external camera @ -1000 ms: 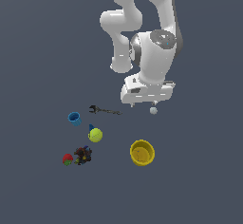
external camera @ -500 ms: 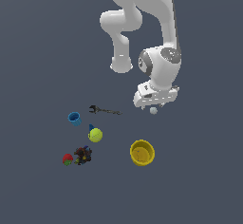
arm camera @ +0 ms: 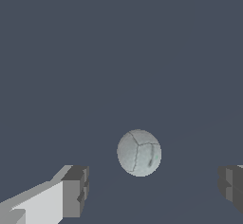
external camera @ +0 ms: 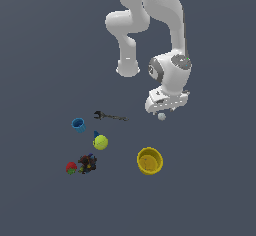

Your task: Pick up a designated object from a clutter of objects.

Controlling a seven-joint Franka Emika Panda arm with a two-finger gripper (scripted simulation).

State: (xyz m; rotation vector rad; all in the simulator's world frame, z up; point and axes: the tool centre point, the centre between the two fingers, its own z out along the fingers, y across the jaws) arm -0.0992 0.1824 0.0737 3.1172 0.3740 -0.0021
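The tiny pale grey-white ball [external camera: 161, 116] lies on the dark floor, right of the dark wrench [external camera: 111, 116] in the exterior view. My gripper [external camera: 163, 111] hangs just above it, hand pointing down. In the wrist view the ball [arm camera: 139, 153] sits between my two spread fingers [arm camera: 76, 191], a little nearer to one, and neither touches it. The gripper [arm camera: 154, 185] is open and empty.
In the exterior view a yellow bowl [external camera: 150, 160] stands below the ball. A yellow-green tennis ball [external camera: 100, 142], a blue cup [external camera: 78, 125], a dark multicoloured lump [external camera: 87, 163] and a red fruit [external camera: 71, 168] lie to the left.
The hand has swung toward the exterior view's right and come down close over the grey-white ball. The clutter has not moved.
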